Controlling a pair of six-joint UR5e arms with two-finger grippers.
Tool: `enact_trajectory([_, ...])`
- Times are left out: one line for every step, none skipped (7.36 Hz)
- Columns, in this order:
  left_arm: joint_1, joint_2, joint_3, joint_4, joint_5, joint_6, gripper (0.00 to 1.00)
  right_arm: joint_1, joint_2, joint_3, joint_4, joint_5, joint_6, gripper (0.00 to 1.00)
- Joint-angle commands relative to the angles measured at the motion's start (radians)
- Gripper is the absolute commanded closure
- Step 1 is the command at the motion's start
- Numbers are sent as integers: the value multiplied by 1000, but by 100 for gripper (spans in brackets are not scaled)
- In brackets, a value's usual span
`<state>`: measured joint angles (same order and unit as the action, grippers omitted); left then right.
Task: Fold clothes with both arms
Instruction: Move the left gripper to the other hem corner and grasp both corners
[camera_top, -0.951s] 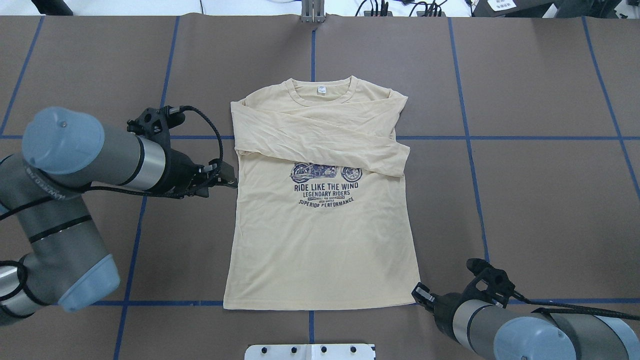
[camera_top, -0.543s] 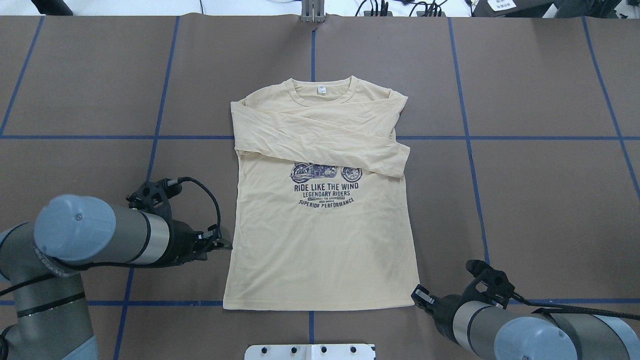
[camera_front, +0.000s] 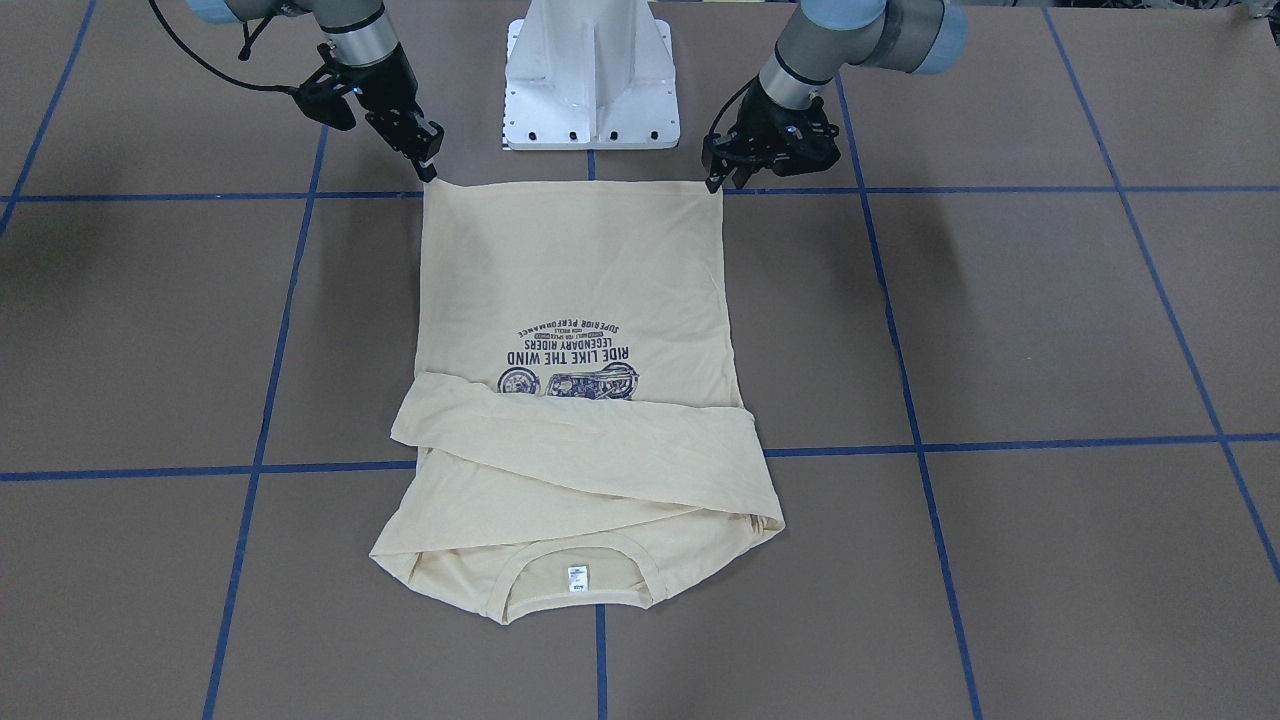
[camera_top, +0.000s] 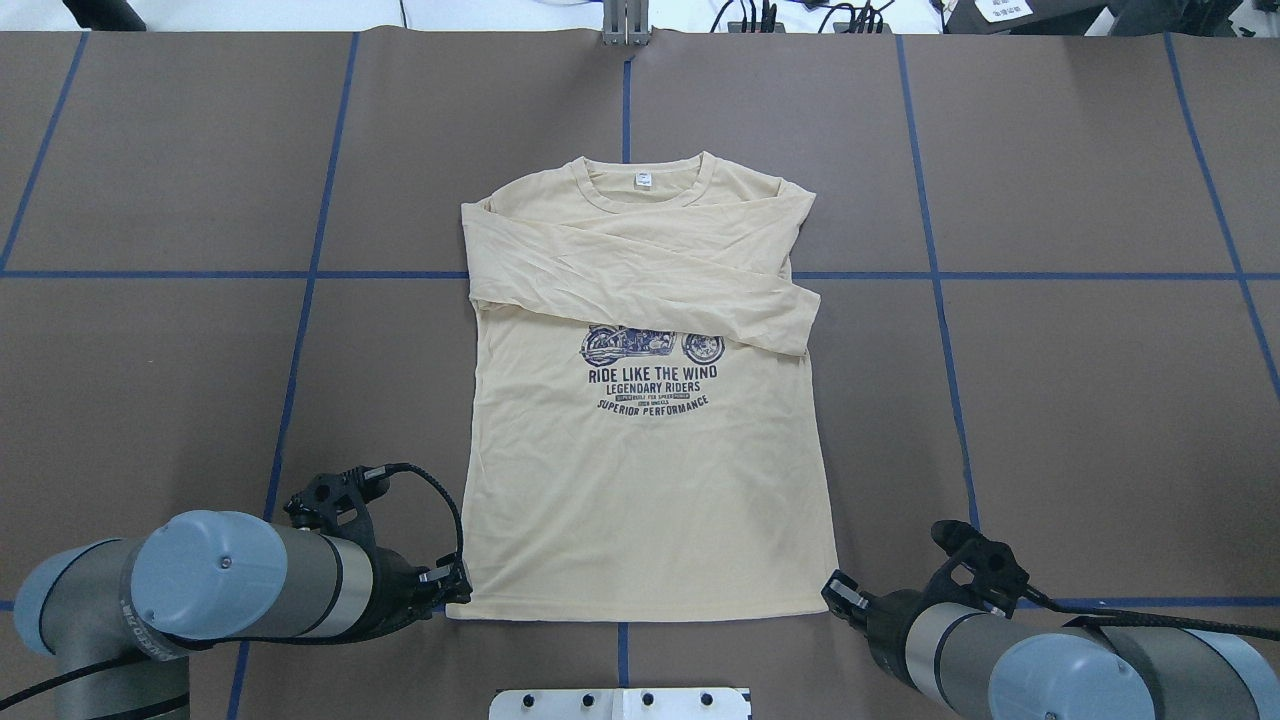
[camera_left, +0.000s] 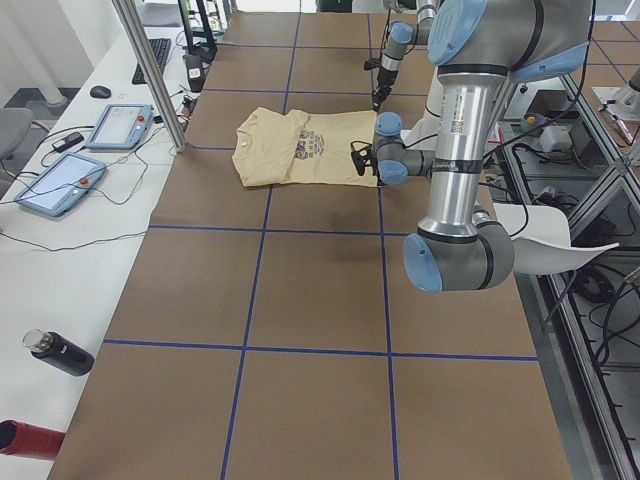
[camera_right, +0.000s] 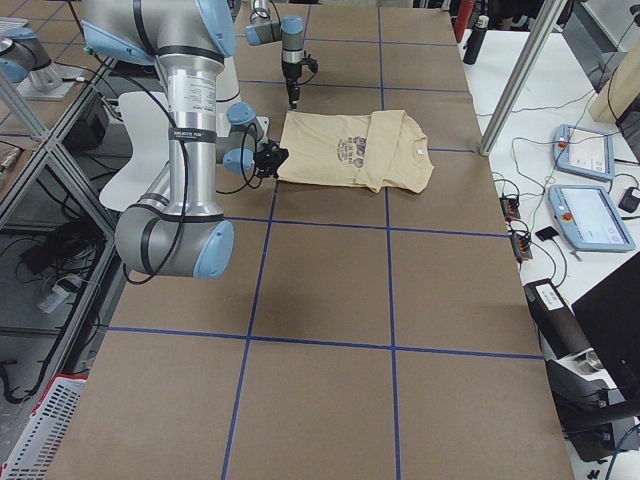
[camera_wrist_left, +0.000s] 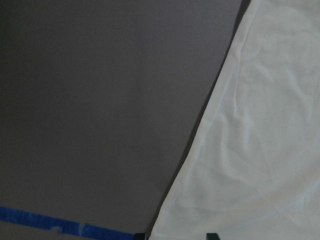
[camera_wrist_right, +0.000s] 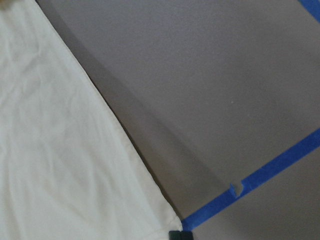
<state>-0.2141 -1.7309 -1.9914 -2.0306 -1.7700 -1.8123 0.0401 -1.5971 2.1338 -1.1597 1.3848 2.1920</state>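
The cream-yellow shirt (camera_top: 640, 480) lies flat, print up, both sleeves folded across the chest, collar at the far side. It also shows in the front view (camera_front: 575, 270). My left gripper (camera_top: 458, 590) is open at the shirt's near left hem corner. In the left wrist view (camera_wrist_left: 176, 235) its two tips straddle the cloth (camera_wrist_left: 250, 150). In the front view my left gripper (camera_front: 722, 182) touches that corner. My right gripper (camera_top: 832, 590) is at the near right hem corner, closed to a point on it (camera_front: 430, 172). The right wrist view (camera_wrist_right: 175, 235) shows its tips together at the shirt's corner (camera_wrist_right: 60, 150).
The white pedestal base (camera_front: 590, 80) stands just behind the hem, between the arms. Blue tape lines (camera_top: 940, 300) cross the brown table cover. A side bench with tablets (camera_left: 120, 125) and a metal pole (camera_left: 150, 70) lies beyond the table's far edge.
My left arm has swept along the shirt's left edge from beside the print towards me, to the near left hem corner. The right arm and the shirt have not moved.
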Motion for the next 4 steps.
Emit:
enact_trajectory([21,-7,22,9,1,-2,50,0,0,0,0,0,0,100])
enact_trajectory([21,-9,22,9,1,-2,50,0,0,0,0,-1,0,100])
enact_trajectory([22,-10,25,9,1,-2,50,0,-1,0,0,-1,0,100])
enact_trajectory([22,-12,23,9,1,-2,55,0,0,0,0,0,0,100])
